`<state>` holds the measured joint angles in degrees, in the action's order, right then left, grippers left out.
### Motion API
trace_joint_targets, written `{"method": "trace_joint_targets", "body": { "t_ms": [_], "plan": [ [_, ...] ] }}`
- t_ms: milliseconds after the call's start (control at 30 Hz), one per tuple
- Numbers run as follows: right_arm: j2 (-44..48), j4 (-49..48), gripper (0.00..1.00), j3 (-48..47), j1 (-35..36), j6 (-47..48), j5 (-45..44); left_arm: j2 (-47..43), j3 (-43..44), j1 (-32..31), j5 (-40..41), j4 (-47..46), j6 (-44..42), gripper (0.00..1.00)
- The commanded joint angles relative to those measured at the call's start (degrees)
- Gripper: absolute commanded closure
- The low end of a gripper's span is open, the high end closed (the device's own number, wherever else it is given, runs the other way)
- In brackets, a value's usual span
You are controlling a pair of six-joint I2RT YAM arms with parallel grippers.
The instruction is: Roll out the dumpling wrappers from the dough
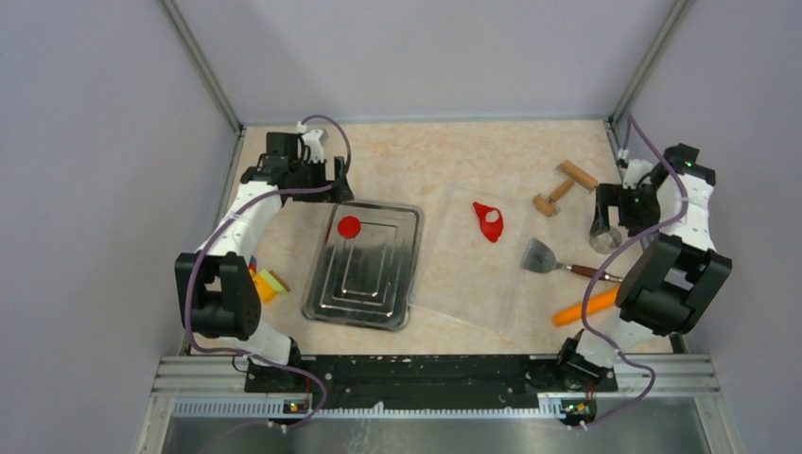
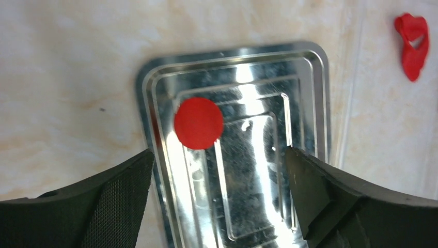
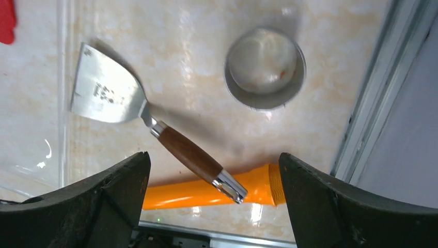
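The dough point(image 1: 489, 221), a thin, irregular sheet of bright red clay with a round hole in it, is laid flat on a clear plastic sheet point(image 1: 463, 284) near the middle of the marbled beige surface point(image 1: 444, 156). The sheet is probably there so that the clay can be worked without sticking. One dumpling wrapper point(image 1: 349, 226), a neat round red clay disc, is set apart in the far left corner of a rectangular ribbed silver metal tray point(image 1: 364, 284). This tray is judged to be the collecting place, with room left for more discs. The left hand point(image 2: 218, 154) is held above that far end of the tray, released, with its fingers spread wide and nothing between them. The right hand point(image 3: 214, 157) is likewise released and empty, and it is poised over the tools at the right. These tools are grouped within that arm's reach: one steel spatula with a brown wooden handle point(image 3: 106, 93), one orange tube-like tool with a ribbed end, one small round metal cup point(image 3: 264, 67), taken to be the cutter, and one short wooden rolling pin point(image 1: 565, 187). Counted in all, one piece of dough, one wrapper, one tray and two hands are seen.
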<state>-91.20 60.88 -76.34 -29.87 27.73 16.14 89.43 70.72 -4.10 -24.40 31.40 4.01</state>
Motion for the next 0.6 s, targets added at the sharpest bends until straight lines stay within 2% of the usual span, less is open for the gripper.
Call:
{"method": "trace_joint_targets", "body": {
  "t_ms": [0,67,167,267,367,467,567],
  "plan": [
    [-4.5,-1.1,0.05,-8.7,8.0,-6.0,-2.7,0.6,6.3,0.2,12.3,-0.6,-3.4,0.01],
    [-8.4,-0.7,0.04,-14.9,13.0,-8.7,-6.2,4.0,11.0,0.6,14.3,2.0,-3.5,0.01],
    [-15.5,2.9,0.04,-31.0,20.9,-12.9,-14.8,10.3,23.0,1.1,12.4,10.8,-3.5,0.01],
    [-17.5,2.0,0.02,-39.6,25.6,-14.9,-20.0,12.9,32.8,2.7,12.4,16.3,-4.5,0.01],
    [-19.0,2.9,0.01,-50.7,26.6,-17.8,-16.8,7.0,32.3,3.7,14.9,9.9,-5.2,0.01],
    [-19.1,1.8,0.01,-60.4,26.6,-21.7,-11.9,-2.9,25.3,3.7,16.9,-1.8,-6.5,0.01],
    [-14.3,-4.5,0.01,-58.5,26.6,-24.3,-9.2,-9.9,17.4,3.7,17.9,-12.1,-6.6,0.01]
  ]
}}
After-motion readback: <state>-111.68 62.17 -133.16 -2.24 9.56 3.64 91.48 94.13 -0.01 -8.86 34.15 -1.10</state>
